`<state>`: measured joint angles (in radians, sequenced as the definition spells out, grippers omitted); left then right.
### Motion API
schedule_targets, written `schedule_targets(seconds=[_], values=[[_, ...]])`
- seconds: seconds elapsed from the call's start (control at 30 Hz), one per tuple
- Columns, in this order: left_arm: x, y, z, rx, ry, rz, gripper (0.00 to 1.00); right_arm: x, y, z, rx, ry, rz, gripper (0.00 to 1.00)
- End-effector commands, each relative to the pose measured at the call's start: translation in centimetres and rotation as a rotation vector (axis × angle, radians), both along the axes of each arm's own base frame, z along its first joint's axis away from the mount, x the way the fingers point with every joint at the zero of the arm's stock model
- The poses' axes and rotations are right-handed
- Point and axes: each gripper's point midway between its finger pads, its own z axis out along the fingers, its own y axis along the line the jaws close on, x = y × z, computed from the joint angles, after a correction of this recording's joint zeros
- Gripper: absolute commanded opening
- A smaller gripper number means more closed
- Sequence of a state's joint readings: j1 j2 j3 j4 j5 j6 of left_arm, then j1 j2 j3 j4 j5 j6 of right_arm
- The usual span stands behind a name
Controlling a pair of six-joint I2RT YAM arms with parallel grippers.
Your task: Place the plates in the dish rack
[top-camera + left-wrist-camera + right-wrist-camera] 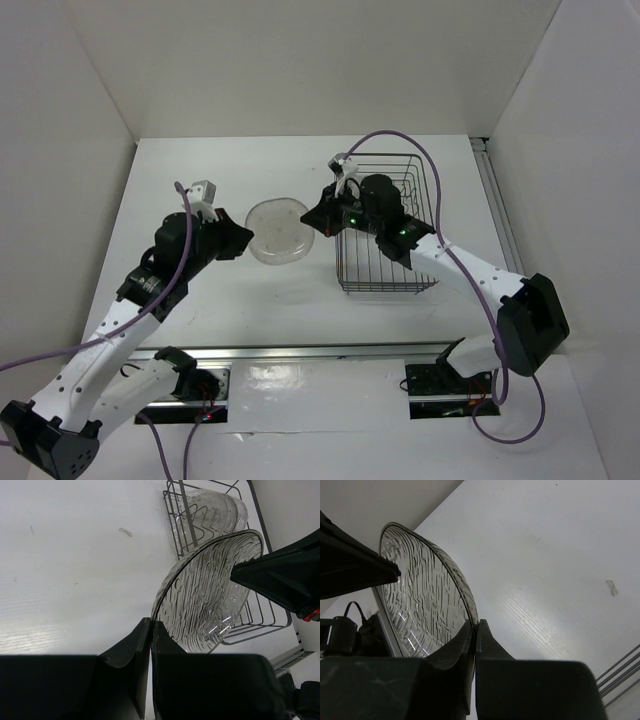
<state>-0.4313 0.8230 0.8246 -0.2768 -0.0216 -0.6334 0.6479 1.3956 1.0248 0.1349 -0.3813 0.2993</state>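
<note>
One clear plate [278,231] hung between the two pincers, not yet loaded. The left pincer [246,240] was clamped on one rim and the right pincer [314,218] on the opposite rim. Just behind the right pincer, the dish rack [392,288] already held at least one racked plate [215,510]. That made two plates counted, with none visible on the desk [200,160].

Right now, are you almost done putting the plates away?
Done: at least one clear plate stands in the dish rack. In hand: the left gripper and right gripper both pinch a textured plate by its rim. Left: slotting that one into the rack.
</note>
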Motion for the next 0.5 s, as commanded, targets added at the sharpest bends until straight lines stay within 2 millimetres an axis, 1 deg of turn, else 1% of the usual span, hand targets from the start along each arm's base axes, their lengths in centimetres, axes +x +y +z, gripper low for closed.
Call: schedule_targets(seconds=[0.0,0.03,0.07,0.1,0.13,0.17,0.2,0.23,0.27,0.3,0.33,0.37,0.4,0.43,0.47], values=[[0.5,-0.5,1.8,-0.06,-0.054,0.002,0.32,0.6,0.8,3.0,0.052,-0.05,-0.032,0.0],[0.4,-0.5,2.1,-0.064,-0.062,0.002,0.47,1.1,0.5,3.0,0.053,-0.046,-0.067,0.0],[0.4,-0.4,1.6,-0.065,-0.05,0.014,0.66,1.2,0.1,3.8,0.062,-0.064,-0.091,0.0],[0.3,-0.3,1.9,-0.069,-0.058,0.014,0.87,1.5,-0.3,4.2,0.073,-0.062,-0.121,0.0],[0.4,-0.1,1.9,-0.066,-0.06,0.024,1.0,2.3,-1.0,4.6,0.078,-0.068,-0.193,0.0],[0.2,0.1,2.0,-0.072,-0.059,0.036,1.0,2.7,-1.9,4.4,0.059,-0.062,-0.246,0.0],[0.1,0.4,2.6,-0.072,-0.069,0.05,1.0,3.1,-3.0,5.9,0.072,-0.089,-0.308,0.0],[0.3,1.0,2.6,-0.069,-0.062,0.087,1.0,3.6,-4.0,6.7,0.07,-0.101,-0.369,0.0],[-0.1,1.6,2.1,-0.051,-0.042,0.106,1.0,4.8,-6.1,7.4,0.057,-0.118,-0.503,0.0],[-0.1,2.4,3.3,-0.056,-0.062,0.151,1.0,5.4,-8.7,9.1,0.047,-0.148,-0.637,0.0],[-0.2,2.9,3.2,-0.05,-0.05,0.178,1.0,5.6,-10.1,9.9,0.031,-0.163,-0.703,0.0],[-0.3,3.7,3.6,-0.045,-0.055,0.209,1.0,5.7,-11.3,10.6,0.026,-0.171,-0.765,0.0],[-0.8,4.4,3.8,-0.023,-0.033,0.234,1.0,5.6,-13.0,10.8,-0.018,-0.17,-0.833,0.0],[-0.5,5.4,3.5,0.007,-0.013,0.284,1.0,5.7,-14.3,12.5,-0.022,-0.191,-0.896,0.0],[-0.6,5.8,3.3,0.028,0.008,0.302,1.0,5.7,-16.5,13.4,-0.041,-0.209,-1.003,0.0]])
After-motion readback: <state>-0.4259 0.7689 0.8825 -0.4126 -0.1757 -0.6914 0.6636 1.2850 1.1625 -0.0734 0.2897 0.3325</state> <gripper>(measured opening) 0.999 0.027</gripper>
